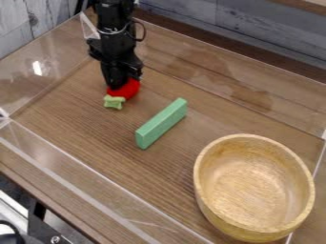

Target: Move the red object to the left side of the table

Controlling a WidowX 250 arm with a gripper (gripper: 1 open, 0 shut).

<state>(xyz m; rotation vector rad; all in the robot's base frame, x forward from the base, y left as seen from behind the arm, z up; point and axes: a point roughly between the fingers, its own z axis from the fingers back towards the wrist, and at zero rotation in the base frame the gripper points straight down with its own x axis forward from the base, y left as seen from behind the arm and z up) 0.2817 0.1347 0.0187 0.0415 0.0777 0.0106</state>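
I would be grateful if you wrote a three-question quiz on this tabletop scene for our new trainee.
1. Multiple choice: What lies nearest the gripper?
A) the wooden bowl
B) the red toy
C) the green block

2. True or false: The green block lies inside the wooden bowl.

3. Fill in the blank: The leafy end of the red toy is light ______ in colour.

Key: 1. B; 2. False, the block lies on the table outside the bowl; 3. green
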